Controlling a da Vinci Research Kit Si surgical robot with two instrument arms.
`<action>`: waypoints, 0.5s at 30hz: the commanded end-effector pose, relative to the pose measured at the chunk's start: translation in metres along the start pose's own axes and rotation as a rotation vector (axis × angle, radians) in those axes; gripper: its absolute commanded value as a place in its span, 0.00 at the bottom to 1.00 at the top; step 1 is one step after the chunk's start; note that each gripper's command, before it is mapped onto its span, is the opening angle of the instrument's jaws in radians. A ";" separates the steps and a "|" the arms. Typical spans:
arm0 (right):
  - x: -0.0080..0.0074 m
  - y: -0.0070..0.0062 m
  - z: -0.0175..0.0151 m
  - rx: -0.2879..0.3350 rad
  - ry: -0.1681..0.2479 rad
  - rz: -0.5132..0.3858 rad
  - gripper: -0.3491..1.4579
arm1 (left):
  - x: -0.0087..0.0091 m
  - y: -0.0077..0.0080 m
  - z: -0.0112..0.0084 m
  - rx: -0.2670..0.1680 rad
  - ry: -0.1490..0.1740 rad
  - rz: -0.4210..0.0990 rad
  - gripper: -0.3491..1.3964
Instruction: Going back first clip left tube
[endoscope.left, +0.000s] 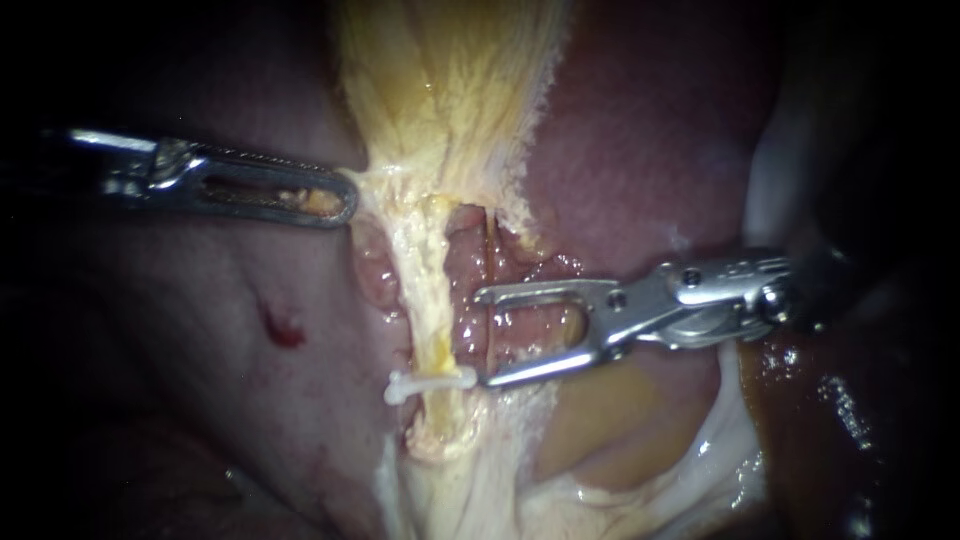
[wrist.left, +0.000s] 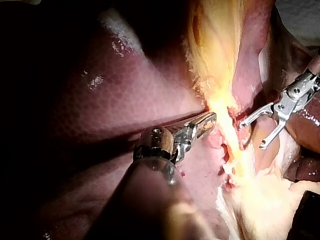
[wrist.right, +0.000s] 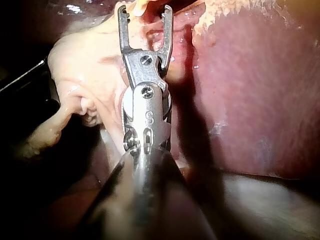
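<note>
A pale yellow left tube runs down from the gallbladder's yellow tissue. A white clip sits across its lower part. A thinner reddish right tube lies just beside it. My right instrument comes in from the right with its jaws open and empty; the lower jaw's tip lies close to the clip's right end. My left instrument is shut on the edge of the gallbladder tissue and holds it out to the left. The wrist views show the same: left instrument on tissue, right instrument open.
Dark red liver surrounds the site, with a small blood spot to the left of the tubes. Pale fatty tissue lies under the right instrument. Raw pink tissue shows between the open jaws.
</note>
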 end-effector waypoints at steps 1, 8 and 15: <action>0.0002 -0.0001 -0.0008 -0.004 -0.004 -0.005 0.47 | 0.0000 0.0000 0.0000 0.000 0.000 0.000 0.00; 0.0022 -0.0004 -0.0048 -0.019 -0.021 -0.023 0.47 | 0.0000 0.0000 0.0000 0.000 0.000 0.000 0.00; 0.0032 -0.0005 -0.0065 -0.020 -0.027 -0.033 0.47 | 0.0002 0.0000 0.0003 0.001 0.000 0.001 0.00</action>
